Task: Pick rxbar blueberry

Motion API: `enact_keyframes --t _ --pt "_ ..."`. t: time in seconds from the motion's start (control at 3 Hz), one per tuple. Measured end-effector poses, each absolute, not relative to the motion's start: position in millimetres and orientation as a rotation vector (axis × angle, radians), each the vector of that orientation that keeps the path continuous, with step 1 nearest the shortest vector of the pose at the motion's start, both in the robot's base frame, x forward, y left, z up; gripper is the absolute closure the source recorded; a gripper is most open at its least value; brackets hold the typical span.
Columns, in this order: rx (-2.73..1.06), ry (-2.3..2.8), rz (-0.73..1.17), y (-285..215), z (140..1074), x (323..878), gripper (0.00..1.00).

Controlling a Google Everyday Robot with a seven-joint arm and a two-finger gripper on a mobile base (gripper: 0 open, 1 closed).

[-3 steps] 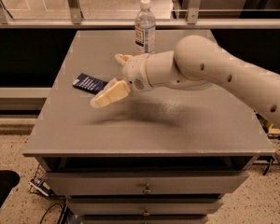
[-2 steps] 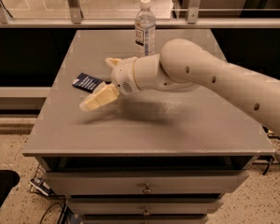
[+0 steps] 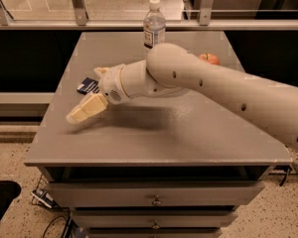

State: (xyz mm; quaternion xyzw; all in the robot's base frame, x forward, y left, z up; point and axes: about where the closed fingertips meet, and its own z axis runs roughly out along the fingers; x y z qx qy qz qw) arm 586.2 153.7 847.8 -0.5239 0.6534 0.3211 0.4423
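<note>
The rxbar blueberry (image 3: 87, 86) is a small dark navy bar lying flat near the left edge of the grey table (image 3: 154, 138). Its right part is hidden behind the wrist. My gripper (image 3: 85, 94) hangs just over the bar at the table's left side, open. One cream finger (image 3: 87, 108) reaches down-left in front of the bar. The other finger (image 3: 101, 71) shows just behind the bar. The bar lies between the two fingers, and I cannot tell if they touch it.
A clear water bottle (image 3: 154, 24) stands upright at the back middle of the table. A red-orange round fruit (image 3: 209, 58) sits behind my arm at the back right. Drawers (image 3: 156, 200) run below the table front. A railing crosses behind.
My gripper has moved left and a little toward the front, from the table's middle to over the bar. The bar and the bottle have not moved.
</note>
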Motion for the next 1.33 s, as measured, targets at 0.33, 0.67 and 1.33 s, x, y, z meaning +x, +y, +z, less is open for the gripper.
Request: enact_keyframes --t 0.33,0.67,1.33 --pt "-1.296 1.642 0.838 162 839 589 0.00" --pt "-1.254 1.657 0.875 155 830 601 0.00" --pt "-1.204 1.663 0.889 137 826 620 0.00"
